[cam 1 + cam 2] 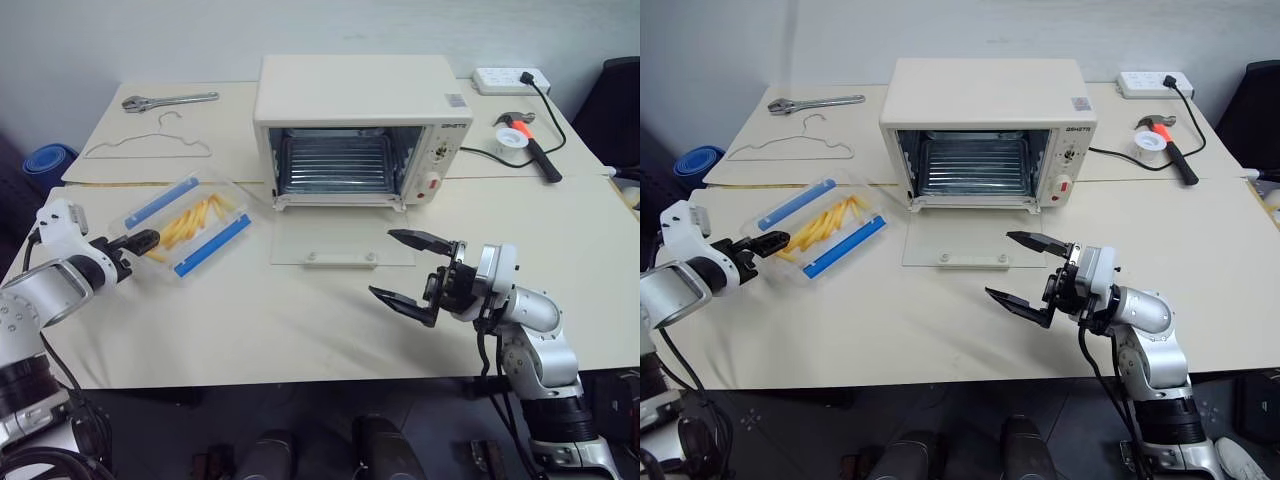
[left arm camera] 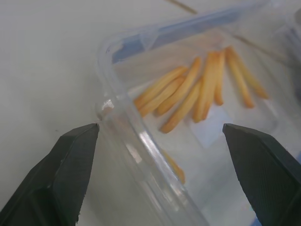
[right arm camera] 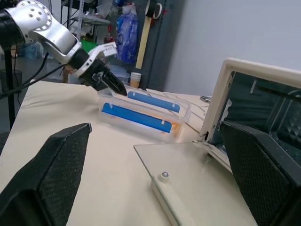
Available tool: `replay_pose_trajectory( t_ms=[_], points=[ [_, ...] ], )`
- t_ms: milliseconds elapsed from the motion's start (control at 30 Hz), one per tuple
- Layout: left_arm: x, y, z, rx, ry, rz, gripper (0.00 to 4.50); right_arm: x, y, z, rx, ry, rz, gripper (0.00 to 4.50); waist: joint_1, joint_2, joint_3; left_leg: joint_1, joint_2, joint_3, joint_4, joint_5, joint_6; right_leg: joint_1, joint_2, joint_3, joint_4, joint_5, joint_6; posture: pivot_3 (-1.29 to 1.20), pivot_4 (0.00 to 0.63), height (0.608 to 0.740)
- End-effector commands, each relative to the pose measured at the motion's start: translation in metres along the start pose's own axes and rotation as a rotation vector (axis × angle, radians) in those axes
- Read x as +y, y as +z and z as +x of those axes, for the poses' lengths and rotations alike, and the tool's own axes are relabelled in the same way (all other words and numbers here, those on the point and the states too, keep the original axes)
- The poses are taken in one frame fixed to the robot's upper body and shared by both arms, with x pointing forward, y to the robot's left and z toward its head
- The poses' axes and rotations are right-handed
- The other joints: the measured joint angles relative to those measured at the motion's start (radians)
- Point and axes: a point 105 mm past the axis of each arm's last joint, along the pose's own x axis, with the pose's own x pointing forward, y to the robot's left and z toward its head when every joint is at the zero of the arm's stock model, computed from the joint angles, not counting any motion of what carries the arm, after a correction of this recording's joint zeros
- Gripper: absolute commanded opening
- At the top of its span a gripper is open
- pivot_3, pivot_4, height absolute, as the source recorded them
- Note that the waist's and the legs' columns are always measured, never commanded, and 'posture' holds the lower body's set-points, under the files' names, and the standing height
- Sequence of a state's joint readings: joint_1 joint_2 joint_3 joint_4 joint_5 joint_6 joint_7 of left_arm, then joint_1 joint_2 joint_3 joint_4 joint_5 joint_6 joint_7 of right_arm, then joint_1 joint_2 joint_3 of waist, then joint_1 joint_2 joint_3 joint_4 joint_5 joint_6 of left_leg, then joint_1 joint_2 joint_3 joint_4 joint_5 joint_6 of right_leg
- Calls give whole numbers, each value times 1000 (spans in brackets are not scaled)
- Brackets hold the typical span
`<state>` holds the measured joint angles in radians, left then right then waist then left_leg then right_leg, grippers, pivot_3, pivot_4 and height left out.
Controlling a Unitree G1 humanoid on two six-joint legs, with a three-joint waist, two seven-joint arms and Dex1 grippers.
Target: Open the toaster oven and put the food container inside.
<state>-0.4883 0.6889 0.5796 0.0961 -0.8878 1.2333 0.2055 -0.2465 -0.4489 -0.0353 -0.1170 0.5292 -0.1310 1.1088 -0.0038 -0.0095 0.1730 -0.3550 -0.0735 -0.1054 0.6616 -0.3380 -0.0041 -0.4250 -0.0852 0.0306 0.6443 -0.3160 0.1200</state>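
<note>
Clear container (image 1: 187, 224), blue clips, fries inside; oven (image 1: 360, 128) door down; left gripper (image 2: 160, 176) and right gripper (image 1: 410, 273) both spread, empty.

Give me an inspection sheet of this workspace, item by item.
Surface: cream table, two tops butted together.
Job's things: toaster oven with its door down flat on the table; food container to its left, outside the oven.
Clutter: wrench, wire hanger, hammer, tape roll.
Grippers: left tool open at the container's short end; right tool open, empty, before the door.
Cables: black cord to power strip.
Surroundings: blue round object, black chair.
</note>
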Motion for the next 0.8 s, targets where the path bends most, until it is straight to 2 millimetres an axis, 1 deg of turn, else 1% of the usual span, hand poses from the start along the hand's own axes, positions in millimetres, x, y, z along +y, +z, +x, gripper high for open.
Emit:
replay_pose_trajectory(
  t_ms=[33,233,400,467,500,600,700,800],
  points=[
    [6,18,-3,-38,41,2,3302,2,9,4,-29,4,-50,4500,-1,0,0,-1,0,1,0,0,0,-2,0,1,0,0,0,0,150,740],
    [9,32,-9,-34,29,27,1548,-1,6,-2,-14,-22,-72,4500,-1,0,0,-1,1,2,0,0,-1,-3,1,2,1,0,0,0,150,740],
    [2,45,-23,-45,5,109,188,-1,2,-10,9,-27,-66,4500,0,0,0,-1,1,2,0,0,-1,-3,1,2,1,0,0,0,150,740],
    [-6,49,-29,-44,-33,143,139,-1,1,-14,23,-31,-66,4500,0,-1,0,-1,1,1,0,0,-1,-3,1,2,1,0,0,0,150,740],
    [-14,51,-32,-40,-64,163,139,-1,1,-17,33,-37,-68,4500,0,-1,0,-1,1,2,0,0,-1,-3,1,2,1,0,0,0,150,740],
    [-45,49,-36,-13,-176,213,138,-4,0,-27,57,-57,-73,4500,5,-1,0,-1,1,1,0,0,-1,-3,1,2,1,0,0,0,150,740],
    [-78,42,-30,15,-261,244,138,-5,0,-29,68,-67,-74,4500,7,-1,0,-2,0,1,1,0,-1,-2,0,2,1,0,0,0,150,740],
    [-118,32,-19,35,-351,252,138,-4,1,-31,73,-71,-73,4500,9,-1,0,-2,0,1,3,0,-1,-2,1,2,2,0,0,0,150,740]
  ],
)
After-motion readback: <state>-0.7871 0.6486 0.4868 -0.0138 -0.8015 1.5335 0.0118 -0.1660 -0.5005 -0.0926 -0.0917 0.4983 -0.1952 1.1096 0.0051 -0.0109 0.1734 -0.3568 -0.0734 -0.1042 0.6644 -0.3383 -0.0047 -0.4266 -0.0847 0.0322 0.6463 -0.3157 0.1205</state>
